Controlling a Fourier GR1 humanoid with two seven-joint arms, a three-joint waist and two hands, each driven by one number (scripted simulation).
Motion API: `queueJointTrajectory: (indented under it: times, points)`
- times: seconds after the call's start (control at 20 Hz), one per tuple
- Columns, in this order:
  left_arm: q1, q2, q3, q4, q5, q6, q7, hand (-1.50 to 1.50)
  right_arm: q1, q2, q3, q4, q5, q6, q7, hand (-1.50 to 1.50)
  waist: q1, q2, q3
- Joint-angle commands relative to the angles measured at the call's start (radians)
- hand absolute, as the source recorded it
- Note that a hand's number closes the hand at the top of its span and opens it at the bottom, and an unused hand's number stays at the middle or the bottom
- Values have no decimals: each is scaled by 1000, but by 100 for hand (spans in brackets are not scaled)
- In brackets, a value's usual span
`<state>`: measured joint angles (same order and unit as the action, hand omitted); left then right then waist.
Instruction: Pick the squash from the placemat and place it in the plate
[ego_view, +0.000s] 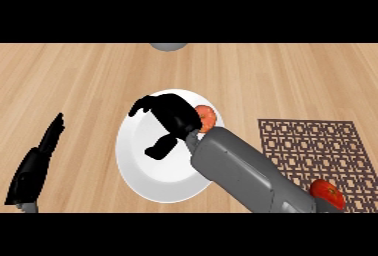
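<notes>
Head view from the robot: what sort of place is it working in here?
Probably a kitchen counter or dining table: a wooden top carries a white plate, a patterned placemat and a red vegetable. The right hand is over the plate, beside something orange.

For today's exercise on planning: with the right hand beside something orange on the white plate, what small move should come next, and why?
Probably lift the open right hand away. Its fingers are clear of the orange squash, which already sits on the plate, off the placemat.
</notes>
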<state>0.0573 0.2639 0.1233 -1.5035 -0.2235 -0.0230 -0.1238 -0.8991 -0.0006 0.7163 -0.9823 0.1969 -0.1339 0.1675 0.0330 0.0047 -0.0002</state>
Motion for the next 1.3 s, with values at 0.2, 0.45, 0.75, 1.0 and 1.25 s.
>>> queueJointTrajectory:
  times: [0.2, 0.45, 0.75, 1.0, 1.25]
  points:
    - [-52, 20, 37, 23, 8, -2, 28, 0, 50, 1, -122, -14, -158, -185, -125, -150, -17, 0, 1]
    - [33, 4, 25, 24, 4, -10, -57, 0, -9, -57, -354, 85, -229, -108, -159, -150, -16, 1, 0]
    - [10, 28, 48, 6, 17, -30, -8, 0, 65, -161, -525, 105, -386, 83, -335, -150, -19, 1, 1]
    - [44, -22, 6, -30, -20, 1, -10, 0, 37, -252, -618, 247, -416, 260, -516, -150, -12, 1, 1]
    - [-11, -7, 36, 72, -7, -11, -60, 0, -11, -362, -663, 454, -377, 401, -699, -150, -3, 8, 1]
